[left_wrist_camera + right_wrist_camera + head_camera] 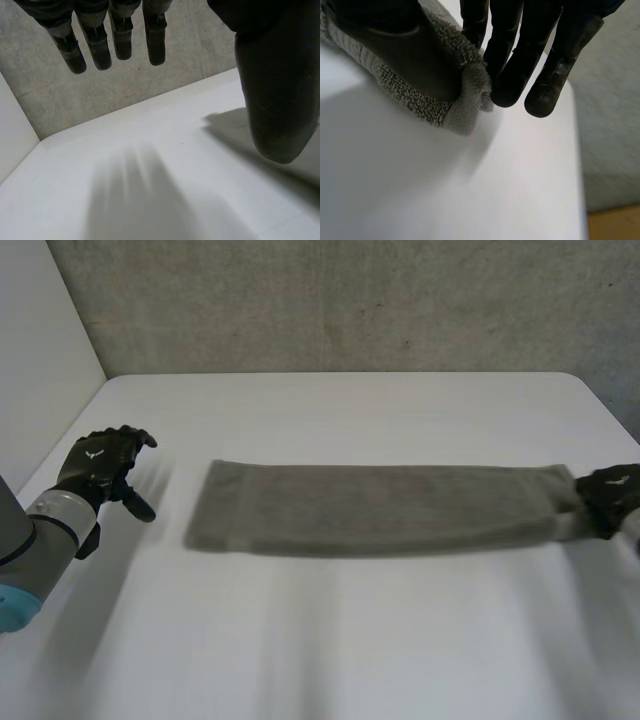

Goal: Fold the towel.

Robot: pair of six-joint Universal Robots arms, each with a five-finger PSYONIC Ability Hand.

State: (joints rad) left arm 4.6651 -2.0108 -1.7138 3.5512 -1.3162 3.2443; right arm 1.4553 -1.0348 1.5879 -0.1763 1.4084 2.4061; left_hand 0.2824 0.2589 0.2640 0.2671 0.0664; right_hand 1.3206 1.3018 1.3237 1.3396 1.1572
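We saw the left hand [100, 465] held above the white table [350, 640] by its left edge. Its fingers [120, 40] were straight and spread from the thumb, holding nothing, and it was well apart from the towel [380, 508]. The grey towel lay as a long strip across the middle of the table. At its right end the right hand [612, 495] pinched the cloth between thumb and fingertips [507, 85], where the fabric bunched. Beyond the table we saw a grey concrete wall [350, 300].
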